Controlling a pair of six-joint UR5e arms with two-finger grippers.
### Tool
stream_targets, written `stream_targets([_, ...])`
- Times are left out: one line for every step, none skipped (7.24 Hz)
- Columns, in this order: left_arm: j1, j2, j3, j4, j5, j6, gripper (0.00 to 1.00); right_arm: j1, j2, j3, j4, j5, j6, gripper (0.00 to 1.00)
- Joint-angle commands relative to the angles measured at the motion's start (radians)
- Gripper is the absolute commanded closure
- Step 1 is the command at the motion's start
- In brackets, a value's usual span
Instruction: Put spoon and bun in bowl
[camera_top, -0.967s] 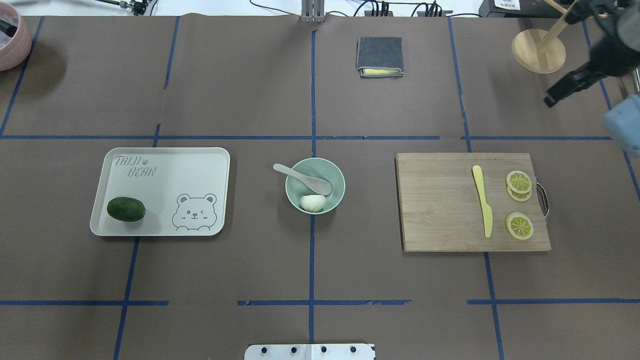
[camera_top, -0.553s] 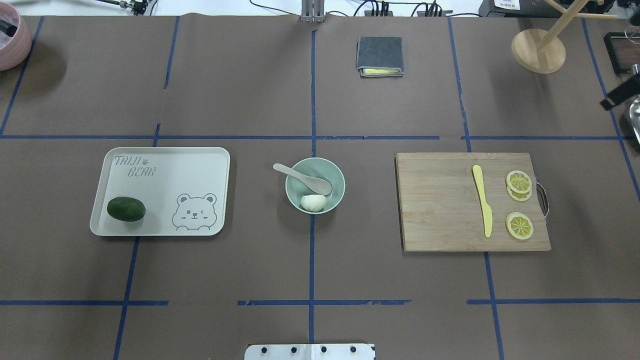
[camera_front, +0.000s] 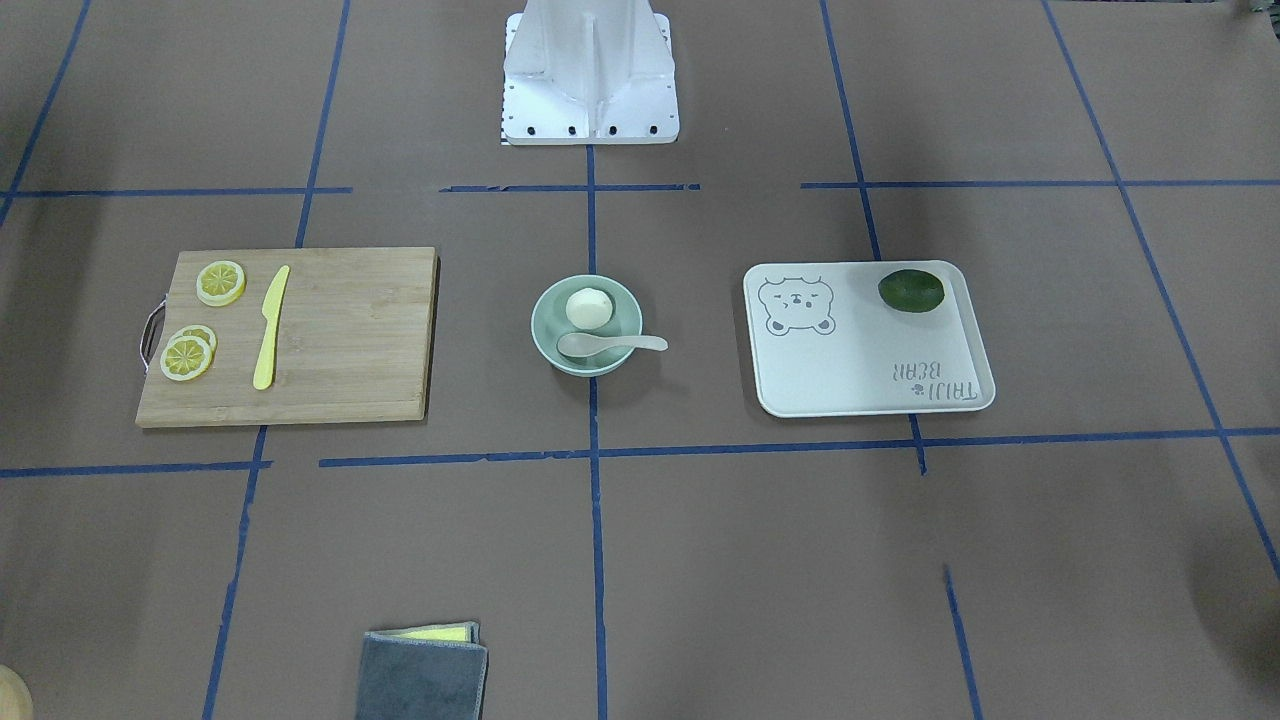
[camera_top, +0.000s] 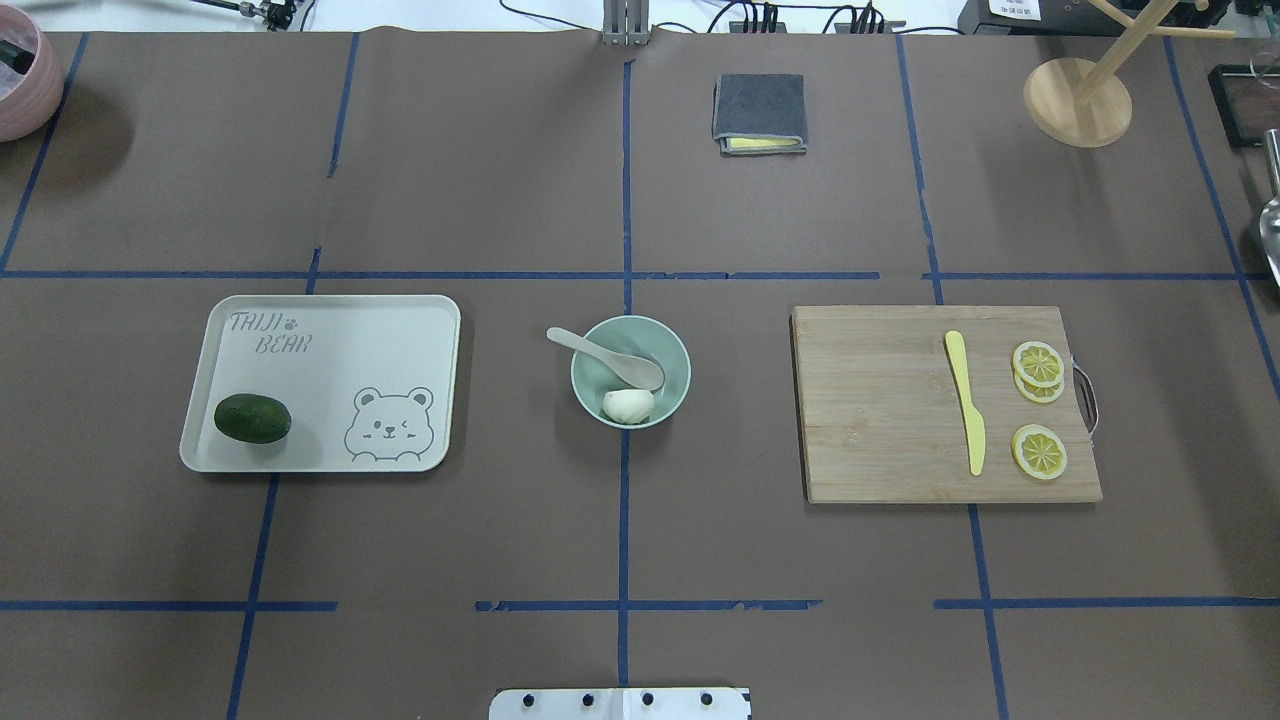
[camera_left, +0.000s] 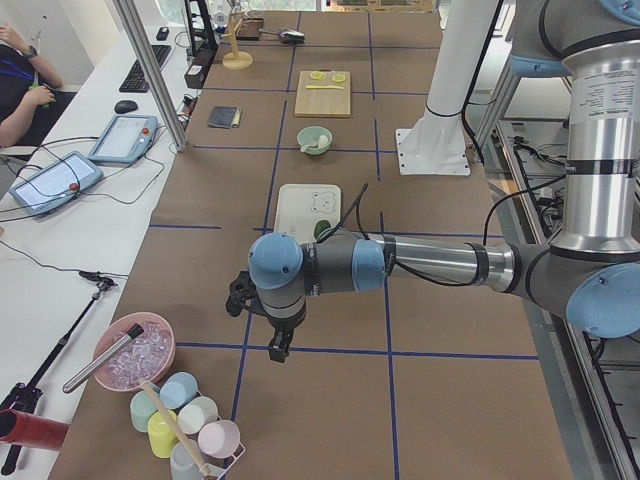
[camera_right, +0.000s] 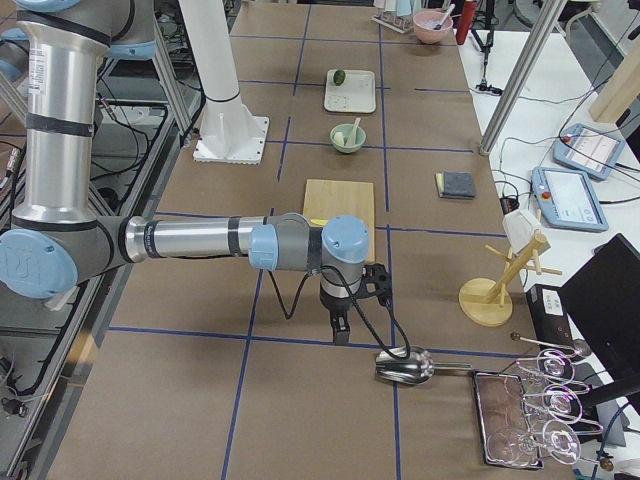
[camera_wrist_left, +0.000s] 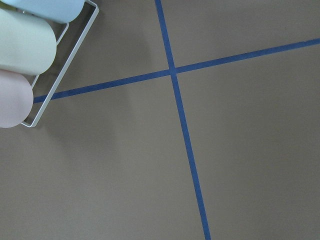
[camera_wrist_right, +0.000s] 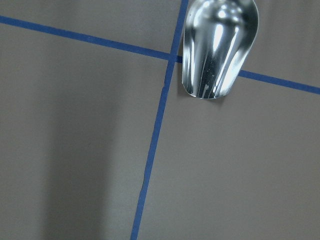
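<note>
The pale mint-green bowl (camera_top: 680, 352) stands at the table's middle. The white bun (camera_top: 628, 405) lies inside it at the near side. The beige spoon (camera_top: 612, 361) rests with its scoop in the bowl and its handle over the far-left rim. The front view shows the same bowl (camera_front: 545, 325), bun (camera_front: 588, 308) and spoon (camera_front: 612, 344). My left gripper (camera_left: 279, 347) hangs over bare table far off at the left end. My right gripper (camera_right: 342, 330) hangs far off at the right end. I cannot tell whether either is open or shut.
A grey tray (camera_top: 330, 340) with a dark green avocado (camera_top: 252, 418) lies left of the bowl. A wooden board (camera_top: 880, 420) with a yellow knife (camera_top: 966, 400) and lemon slices (camera_top: 1038, 450) lies right. A metal scoop (camera_wrist_right: 219, 45) lies below the right wrist. Cups in a rack (camera_wrist_left: 25, 45) stand near the left wrist.
My right arm has drawn back out of the overhead view past its upper right edge. The bowl, spoon and bun have not moved.
</note>
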Motion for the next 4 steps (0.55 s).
stream_targets([0.000, 0.000, -0.001, 0.000, -0.001, 0.001, 0.00, 0.002, -0.005, -0.002, 0.000, 0.003, 0.001, 0.00])
stream_targets([0.002, 0.000, 0.000, -0.001, -0.001, 0.001, 0.00, 0.002, -0.007, 0.000, 0.000, 0.003, 0.001, 0.00])
stream_targets([0.002, 0.000, -0.001, -0.001, -0.001, 0.001, 0.00, 0.002, -0.007, 0.000, 0.000, 0.003, 0.001, 0.00])
stream_targets([0.002, 0.000, 0.000, -0.001, -0.001, 0.001, 0.00, 0.002, -0.010, 0.000, 0.000, 0.001, 0.001, 0.00])
